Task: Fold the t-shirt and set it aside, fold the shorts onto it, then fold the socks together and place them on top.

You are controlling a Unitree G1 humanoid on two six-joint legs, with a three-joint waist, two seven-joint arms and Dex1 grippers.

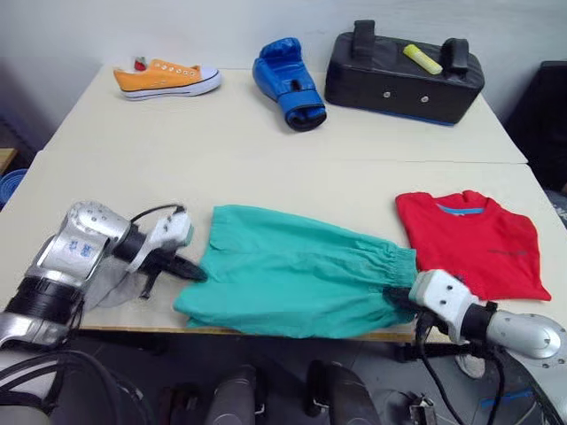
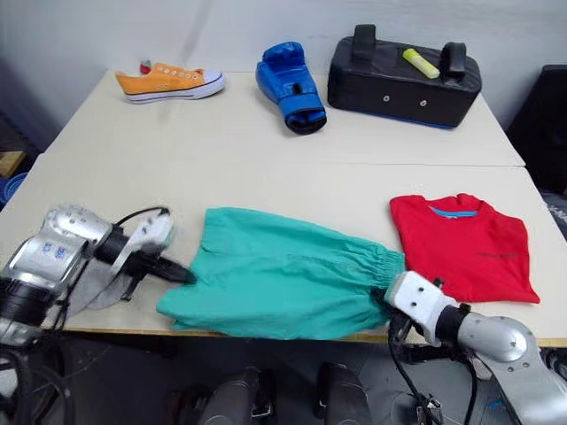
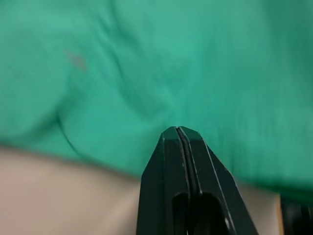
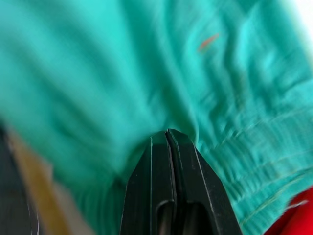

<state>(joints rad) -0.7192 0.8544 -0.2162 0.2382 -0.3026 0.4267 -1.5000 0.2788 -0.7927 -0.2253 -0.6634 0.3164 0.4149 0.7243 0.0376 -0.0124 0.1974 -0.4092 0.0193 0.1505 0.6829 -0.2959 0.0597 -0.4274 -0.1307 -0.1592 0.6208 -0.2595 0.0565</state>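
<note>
— Biggest first?
— Table [image 1: 266,133], pale, two tops butted together. Then black pad [image 1: 403,78] at the far edge, with a yellow marker [image 1: 423,58] lying on top.
— And the garments?
— Shorts [image 1: 292,274] spread flat along the near edge, waistband toward the right. T-shirt [image 1: 469,241] folded, well right of centre, just beside that waistband, blue collar band showing.
— Socks?
— Grey cloth, probably the socks [image 1: 111,288], flat under the left arm near the table's left front corner. Hard to tell more.
— Left gripper?
— Left gripper [image 3: 180,133] at the leg-hem end of the shorts, fingers pressed fully together, tips against the teal cloth. Cannot tell whether any fabric is pinched between them.
— Right one?
— Right gripper [image 4: 167,134] at the waistband end, close to the front table edge. Fingers likewise closed tight, tips touching the gathered cloth; hold on it not clear either.
— Anything else at the back?
— Blue boxing glove [image 1: 288,84] beside the pad, orange sneaker [image 1: 166,78] far left.
</note>
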